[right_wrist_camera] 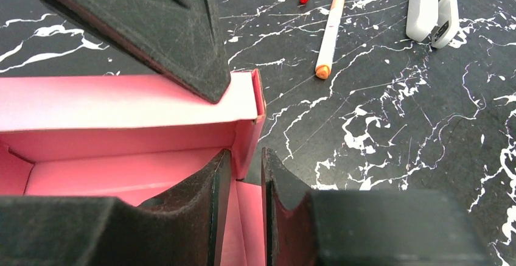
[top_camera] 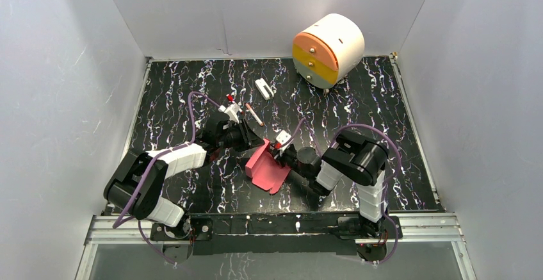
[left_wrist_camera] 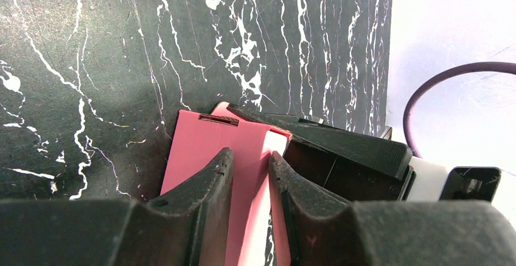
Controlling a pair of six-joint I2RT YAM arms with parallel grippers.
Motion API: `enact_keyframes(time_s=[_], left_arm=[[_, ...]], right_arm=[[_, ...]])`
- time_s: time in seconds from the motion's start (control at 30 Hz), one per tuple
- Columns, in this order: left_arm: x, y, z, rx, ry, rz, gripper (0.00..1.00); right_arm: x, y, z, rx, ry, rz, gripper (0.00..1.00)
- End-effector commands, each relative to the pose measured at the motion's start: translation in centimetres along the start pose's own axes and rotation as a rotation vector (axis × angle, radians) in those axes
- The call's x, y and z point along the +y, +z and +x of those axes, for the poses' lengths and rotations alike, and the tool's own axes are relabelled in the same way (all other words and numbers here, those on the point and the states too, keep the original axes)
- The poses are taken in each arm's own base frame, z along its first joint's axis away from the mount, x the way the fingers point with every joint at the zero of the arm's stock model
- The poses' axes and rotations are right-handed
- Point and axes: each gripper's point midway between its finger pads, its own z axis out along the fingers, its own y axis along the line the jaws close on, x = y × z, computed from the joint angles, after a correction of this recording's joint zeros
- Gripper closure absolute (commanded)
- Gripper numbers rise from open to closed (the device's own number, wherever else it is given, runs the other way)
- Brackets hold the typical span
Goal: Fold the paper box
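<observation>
The box sits half-formed on the table, in the middle and close to the arms, with both grippers crowded onto its far end. Only its left long wall stands up and the inside is open. The left gripper reaches in from the left with one finger lying on the top lip of the left wall. Pink card shows in the narrow gap between its jaws, but I cannot tell whether it is pinching the card or only pressing on it. The right gripper has its jaws either side of the end wall at the corner, set close together, and again I cannot tell if they are biting. That doubt is the worry. The card is thin and springy, so if either hold is loose the wall could flop open as soon as the other arm pushes. If the hold is hard and the arms pull apart, the corner could crease off its fold line or tear at the slot. Nothing pins the base, so a sideways shove may skid the box toward the pen instead of folding it. The two grippers are also near enough to knock together.
</observation>
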Motion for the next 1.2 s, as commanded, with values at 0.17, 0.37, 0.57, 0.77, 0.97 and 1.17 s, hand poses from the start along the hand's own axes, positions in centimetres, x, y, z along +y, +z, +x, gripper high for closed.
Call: enact_keyframes(time_s=[0.17,0.37,0.57,0.77,0.97,1.17], left_arm=[[4.0,-0.3,3.7,0.116,-0.028,-0.138,0.75],[3.8,-0.4,3.7,0.115,-0.027,-0.134,0.75],[3.9,-0.6,3.8,0.117,-0.028,-0.137,0.75],[2.8,-0.4,4.9,0.140,-0.048,-0.093,0.75],[1.4,-0.4,6.2,0.164,-0.056,-0.050,0.76],[1.5,-1.1,4.1,0.096,0.004,-0.118,0.63]], right_arm=[[-0.6,1.9,-4.1,-0.156,0.010,0.023,0.69],[-1.1,2.3,-3.8,-0.150,0.013,0.050,0.75],[-2.1,2.0,-3.0,-0.124,0.002,0.106,0.88],[-3.6,2.6,-2.9,-0.103,0.031,0.196,1.00],[-4.7,3.3,-2.8,-0.084,0.040,0.279,1.00],[-3.8,3.0,-3.8,-0.099,0.020,0.209,0.89]])
